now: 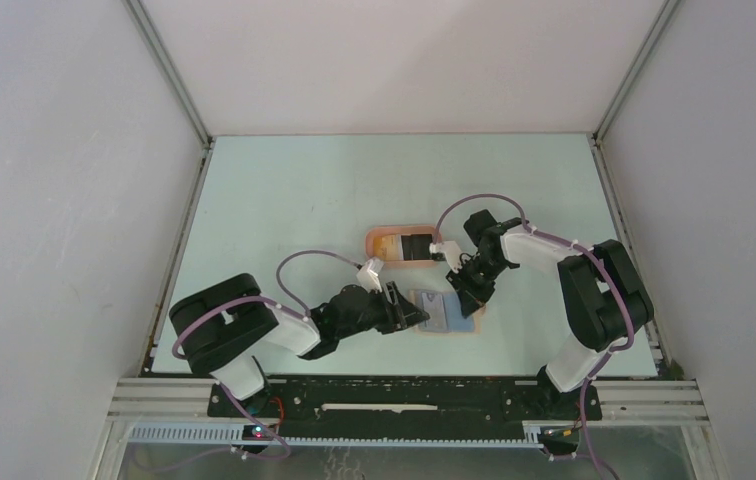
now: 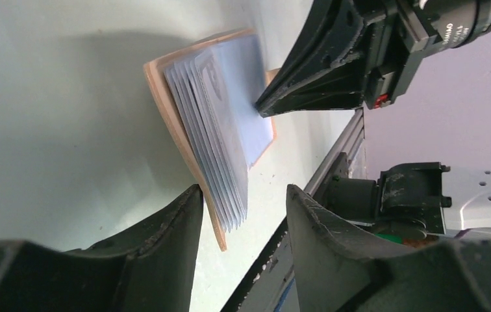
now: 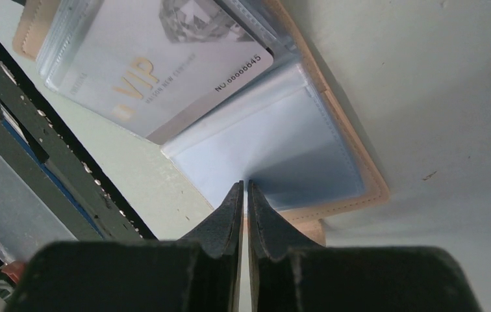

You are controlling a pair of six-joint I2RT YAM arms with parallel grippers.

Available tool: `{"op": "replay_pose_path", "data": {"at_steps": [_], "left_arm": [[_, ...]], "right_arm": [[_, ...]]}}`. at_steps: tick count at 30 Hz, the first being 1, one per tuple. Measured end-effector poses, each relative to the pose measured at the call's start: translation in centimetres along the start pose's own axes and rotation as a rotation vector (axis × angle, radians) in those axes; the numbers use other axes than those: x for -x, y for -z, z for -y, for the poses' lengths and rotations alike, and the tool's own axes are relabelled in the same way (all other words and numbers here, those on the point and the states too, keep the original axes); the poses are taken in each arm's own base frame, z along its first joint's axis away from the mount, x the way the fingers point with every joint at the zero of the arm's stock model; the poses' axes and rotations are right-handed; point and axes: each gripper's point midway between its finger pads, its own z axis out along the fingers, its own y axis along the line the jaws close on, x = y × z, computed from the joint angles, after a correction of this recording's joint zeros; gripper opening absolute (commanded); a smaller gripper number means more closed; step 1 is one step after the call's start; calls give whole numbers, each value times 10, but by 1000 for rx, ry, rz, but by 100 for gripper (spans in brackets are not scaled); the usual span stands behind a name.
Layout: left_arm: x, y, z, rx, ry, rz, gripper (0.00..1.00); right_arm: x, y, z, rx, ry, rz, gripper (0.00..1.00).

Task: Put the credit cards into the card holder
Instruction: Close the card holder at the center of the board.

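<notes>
Right gripper (image 3: 243, 186) fingers pressed together, tips pinning clear sleeve (image 3: 282, 149) of open card holder (image 1: 449, 315). Left gripper (image 2: 244, 195) spread beside sleeve stack. Advice: press lightly, no dragging holder; black cards (image 1: 416, 246) wait in tray (image 1: 382, 238).

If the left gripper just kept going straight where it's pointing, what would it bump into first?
Probably the card holder: its fanned clear sleeves lie right ahead of the open left gripper, in line with the gap between its fingers. The right gripper has its tip farther on.
</notes>
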Motion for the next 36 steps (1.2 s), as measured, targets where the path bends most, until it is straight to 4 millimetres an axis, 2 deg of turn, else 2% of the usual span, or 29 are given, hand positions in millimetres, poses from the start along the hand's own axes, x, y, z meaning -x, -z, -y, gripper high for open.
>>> {"op": "replay_pose_path", "data": {"at_steps": [4, 12, 17, 22, 29, 36], "left_arm": [[-2, 0, 6, -31, -9, -14, 54], [-8, -4, 5, -37, -20, -47, 53], [-2, -10, 18, -68, -37, -39, 54], [-1, -13, 19, -57, -57, -45, 54], [7, -25, 36, -66, -98, -51, 54], [16, -36, 58, -88, -137, -58, 54]], "right_arm": [[1, 0, -2, 12, -2, 6, 13], [4, 7, -6, 58, -44, 46, 14], [12, 19, -7, 59, -41, 101, 17], [21, 41, -5, 29, -38, 187, 23], [26, 77, 10, -56, -87, 314, 24], [16, 88, 43, -203, -169, 304, 32]]}}
